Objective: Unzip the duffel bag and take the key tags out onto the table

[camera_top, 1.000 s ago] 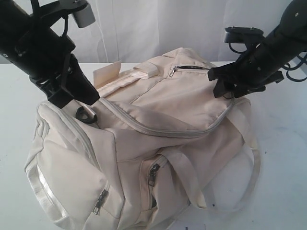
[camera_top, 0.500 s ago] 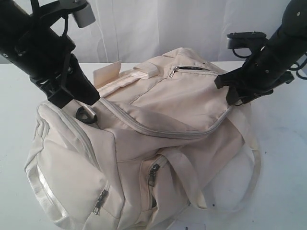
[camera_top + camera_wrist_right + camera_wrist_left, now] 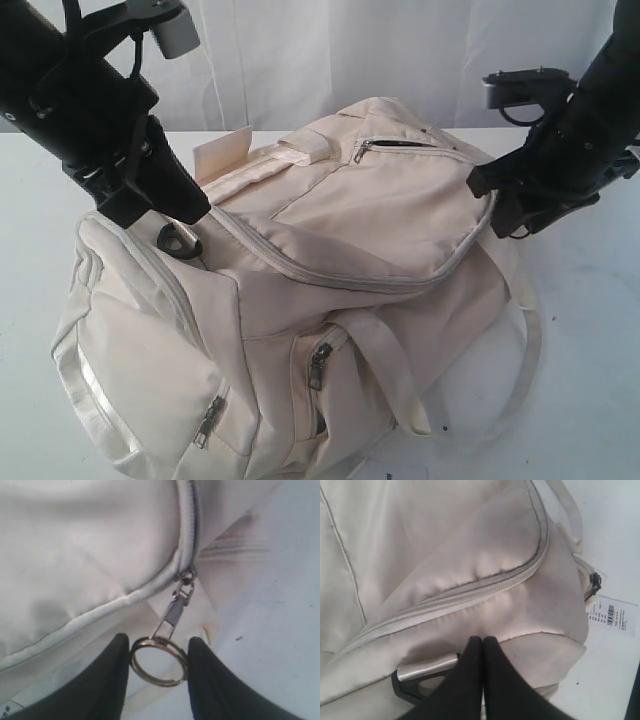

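Observation:
The cream duffel bag lies on the white table, and its main zipper runs shut across the top. My left gripper is shut, its tips pressed on the fabric beside the black D-ring. At the bag's right end, my right gripper is shut on the metal ring of the zipper pull, one finger on each side of it. The key tags are hidden.
A paper barcode tag lies on the table by the bag. Side pockets with metal pulls face the front, and a small top pocket zipper sits at the back. A webbing strap loops off the right side. A white curtain hangs behind.
My right gripper has narrowed onto the zipper ring and moved right and slightly down, while the bag's right end has stayed nearly in place. The left arm has stayed put.

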### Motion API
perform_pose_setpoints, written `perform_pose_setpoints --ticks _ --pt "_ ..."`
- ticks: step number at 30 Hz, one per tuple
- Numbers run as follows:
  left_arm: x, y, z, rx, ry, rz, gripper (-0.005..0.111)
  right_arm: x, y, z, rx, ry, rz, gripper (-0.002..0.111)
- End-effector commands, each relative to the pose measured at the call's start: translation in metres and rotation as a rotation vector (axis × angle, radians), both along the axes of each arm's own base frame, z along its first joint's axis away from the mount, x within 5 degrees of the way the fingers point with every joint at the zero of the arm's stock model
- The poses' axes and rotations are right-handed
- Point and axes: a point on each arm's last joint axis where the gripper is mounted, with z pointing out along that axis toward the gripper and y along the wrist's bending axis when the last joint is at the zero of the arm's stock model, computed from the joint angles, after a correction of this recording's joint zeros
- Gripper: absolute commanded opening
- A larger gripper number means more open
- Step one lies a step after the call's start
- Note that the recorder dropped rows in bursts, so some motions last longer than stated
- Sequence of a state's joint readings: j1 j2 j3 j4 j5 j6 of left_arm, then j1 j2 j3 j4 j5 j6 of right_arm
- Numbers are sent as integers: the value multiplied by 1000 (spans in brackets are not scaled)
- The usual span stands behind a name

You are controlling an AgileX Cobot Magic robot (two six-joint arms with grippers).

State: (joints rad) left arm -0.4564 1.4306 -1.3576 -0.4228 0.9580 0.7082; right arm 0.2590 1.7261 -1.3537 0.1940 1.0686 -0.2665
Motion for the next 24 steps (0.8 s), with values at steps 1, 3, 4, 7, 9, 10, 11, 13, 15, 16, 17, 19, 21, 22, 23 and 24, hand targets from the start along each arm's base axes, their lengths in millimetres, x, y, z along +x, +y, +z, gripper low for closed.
perform_pose_setpoints --ticks 1,3,4,7,9,10,11,13,15,16,17,19,21,22,23,24 --pt "-4 -1 1 -9 19 -15 0 -11 0 -10 14 67 37 18" --pt "-4 -1 1 -9 19 -15 0 -15 1 -17 24 93 38 18" --pt "-4 -1 1 -9 19 -15 0 -17 2 -19 37 103 46 18" --pt "-4 -1 1 -9 19 -15 0 -23 6 -26 94 136 75 18" --pt "-4 -1 1 -9 19 -15 0 -26 9 -29 127 152 90 18" --pt "-4 -1 1 -9 19 -15 0 -28 10 -30 140 161 99 18" --pt "-4 -1 1 -9 19 -15 0 -30 10 -32 151 175 105 18" --pt "-4 -1 1 -9 19 -15 0 -34 12 -37 175 193 115 18" --pt "-4 -1 1 -9 19 -15 0 -37 13 -40 195 213 126 18" --pt "-4 -1 2 -12 19 -15 0 -40 14 -42 212 225 132 18" --pt "-4 -1 2 -12 19 -15 0 -42 15 -43 228 236 142 18" --pt "-4 -1 2 -12 19 -15 0 -47 19 -44 278 270 172 18" --pt "-4 -1 2 -12 19 -15 0 -52 22 -44 331 295 200 18" --pt "-4 -1 2 -12 19 -15 0 -54 24 -43 363 310 216 18" --pt "-4 -1 2 -12 19 -15 0 -56 26 -43 394 322 227 18" --pt "-4 -1 2 -12 19 -15 0 -57 28 -42 424 324 237 18"
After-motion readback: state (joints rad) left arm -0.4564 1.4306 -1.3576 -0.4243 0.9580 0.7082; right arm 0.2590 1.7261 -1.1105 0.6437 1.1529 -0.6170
